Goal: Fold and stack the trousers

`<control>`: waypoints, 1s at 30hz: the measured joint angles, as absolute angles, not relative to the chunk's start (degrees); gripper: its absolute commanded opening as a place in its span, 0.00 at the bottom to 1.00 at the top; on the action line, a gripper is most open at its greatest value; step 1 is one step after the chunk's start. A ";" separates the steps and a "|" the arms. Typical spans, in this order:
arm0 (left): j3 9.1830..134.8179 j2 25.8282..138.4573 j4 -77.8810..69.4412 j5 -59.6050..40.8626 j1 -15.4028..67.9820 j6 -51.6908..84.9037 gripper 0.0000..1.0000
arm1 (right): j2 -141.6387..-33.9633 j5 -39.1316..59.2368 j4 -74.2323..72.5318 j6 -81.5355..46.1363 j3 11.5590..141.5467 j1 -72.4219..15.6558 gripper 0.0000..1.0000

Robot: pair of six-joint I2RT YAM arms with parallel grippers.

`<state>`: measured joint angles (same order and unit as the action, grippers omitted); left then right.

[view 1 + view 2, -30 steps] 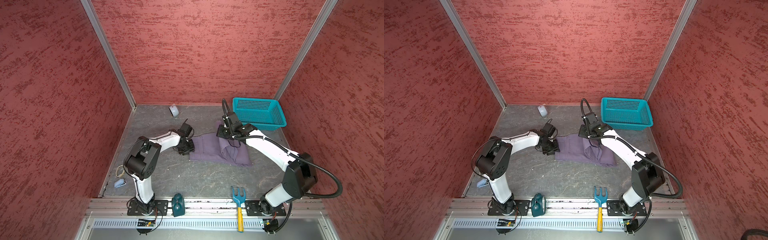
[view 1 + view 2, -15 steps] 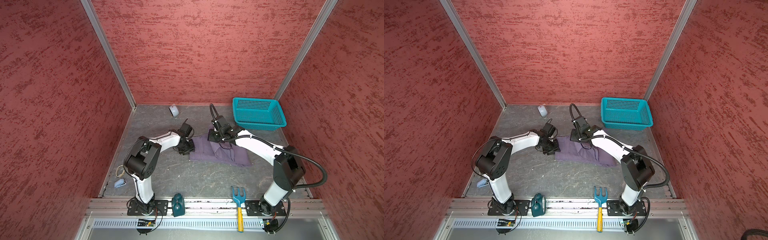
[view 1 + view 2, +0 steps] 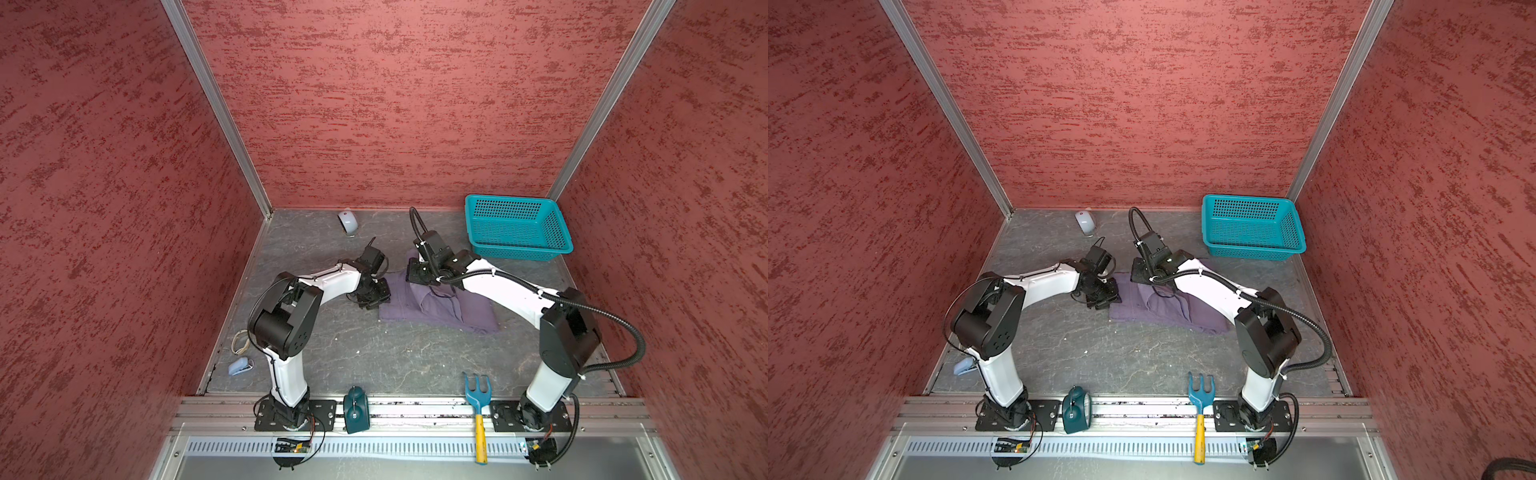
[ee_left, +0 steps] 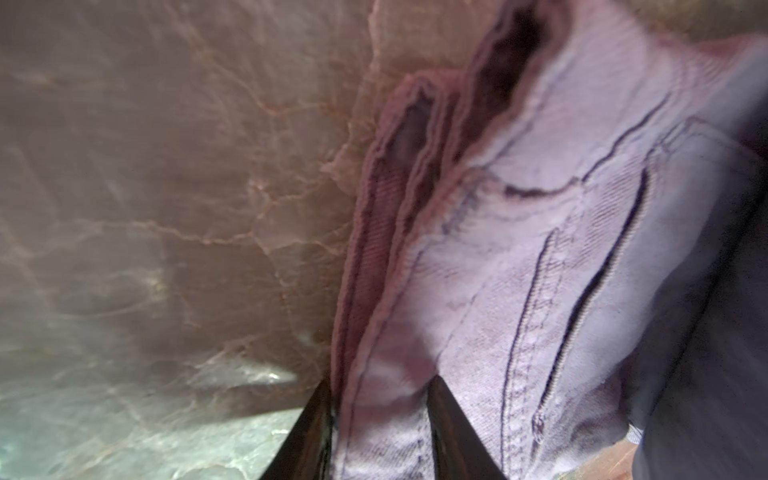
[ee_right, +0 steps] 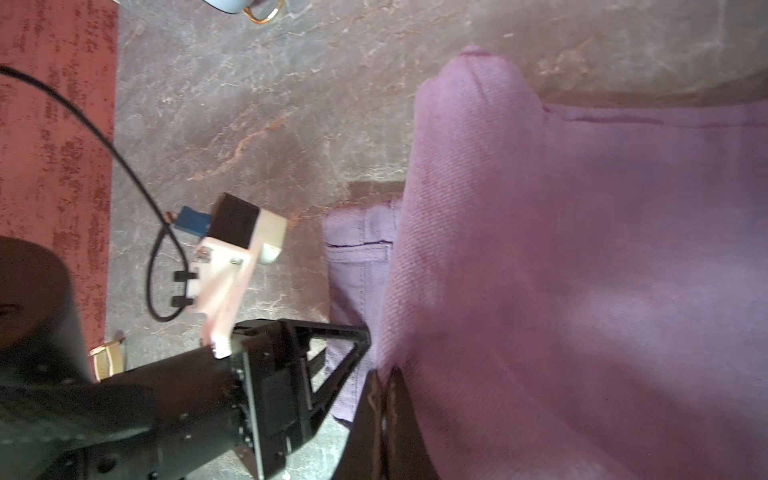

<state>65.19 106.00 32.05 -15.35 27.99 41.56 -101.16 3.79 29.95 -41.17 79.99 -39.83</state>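
- on the grey floor [image 3: 374, 357], our trousers [image 3: 440, 309] lie partly folded, not yet stacked.
- our left gripper [image 4: 380, 388] stands part open around their layered edge; our right gripper [image 5: 384, 384], closed tight, holds a raised fold.

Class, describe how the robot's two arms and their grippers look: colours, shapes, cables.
Both the left arm and right arm have white links with chunky black joints. A ribbed black hose runs along the right arm. The left gripper and right gripper have slim black pointed fingers.
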 measured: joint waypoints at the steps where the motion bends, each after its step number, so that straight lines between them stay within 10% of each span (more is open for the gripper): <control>1: 65.19 106.00 32.03 -15.35 27.99 41.54 0.39 | -101.49 3.90 29.85 -41.19 80.36 -39.99 0.00; 9: 65.19 106.08 31.97 -15.40 27.99 41.56 0.39 | -104.55 5.58 29.04 -41.74 80.64 -41.32 0.00; 15: 65.19 106.15 31.64 -15.62 27.99 41.56 0.39 | -106.52 8.93 26.68 -42.22 80.64 -42.61 0.27; 30: 64.82 106.06 31.11 -16.05 27.75 41.56 0.38 | -100.66 5.39 25.87 -38.33 81.10 -42.09 0.40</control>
